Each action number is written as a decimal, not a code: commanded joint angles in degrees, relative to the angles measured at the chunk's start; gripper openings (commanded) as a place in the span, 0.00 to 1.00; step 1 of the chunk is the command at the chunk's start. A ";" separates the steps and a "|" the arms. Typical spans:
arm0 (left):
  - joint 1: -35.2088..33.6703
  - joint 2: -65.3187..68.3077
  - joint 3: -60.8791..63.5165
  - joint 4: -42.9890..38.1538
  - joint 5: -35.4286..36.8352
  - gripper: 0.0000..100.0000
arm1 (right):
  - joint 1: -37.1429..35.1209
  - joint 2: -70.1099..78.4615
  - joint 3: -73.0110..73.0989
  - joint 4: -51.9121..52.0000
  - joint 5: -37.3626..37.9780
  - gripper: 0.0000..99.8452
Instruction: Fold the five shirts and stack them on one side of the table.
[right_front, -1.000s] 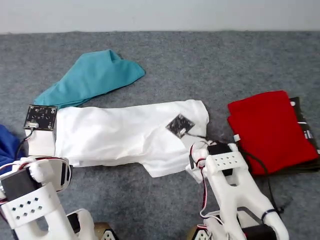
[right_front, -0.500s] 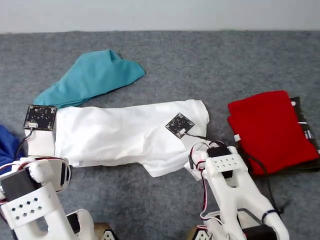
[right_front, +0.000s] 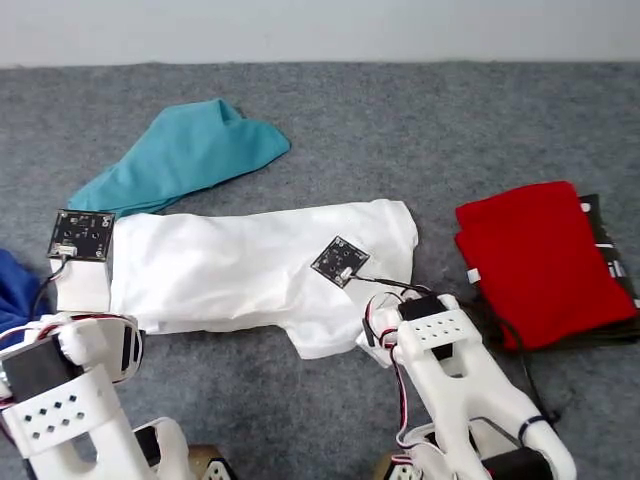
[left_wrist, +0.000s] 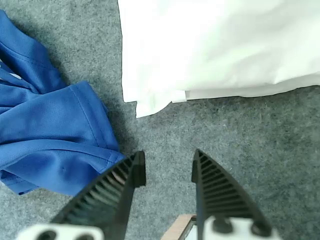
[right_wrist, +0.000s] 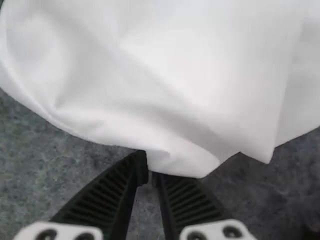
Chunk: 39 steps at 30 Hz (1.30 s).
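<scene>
Soft, even light falls from overhead across the grey desk (right_front: 400, 130), leaving no hard shadows. The white shirt (right_front: 230, 270) is the brightest thing, glaring almost blank in the left wrist view, with its folds showing as faint grey shading. A thin dark shadow lines its lower hem. The blue shirt (left_wrist: 45, 130) shows gently shaded creases. The black left pincer (left_wrist: 168, 165) looks dark and matte.

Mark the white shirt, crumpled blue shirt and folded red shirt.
white shirt (right_front: 230, 270), high view, middle of its body.
crumpled blue shirt (left_wrist: 45, 140), left wrist view, its broad panel.
folded red shirt (right_front: 535, 255), high view, top centre.
</scene>
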 joint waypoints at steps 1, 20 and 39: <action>0.26 -0.70 -0.22 -0.70 -0.53 0.16 | -0.31 -0.66 -5.45 2.86 0.18 0.01; 0.44 -0.70 -0.04 -0.97 -0.53 0.16 | 0.13 5.85 -13.98 -7.52 -5.45 0.01; 0.44 -0.70 3.47 -3.08 -0.53 0.16 | 0.13 30.20 -35.08 -14.73 -12.31 0.12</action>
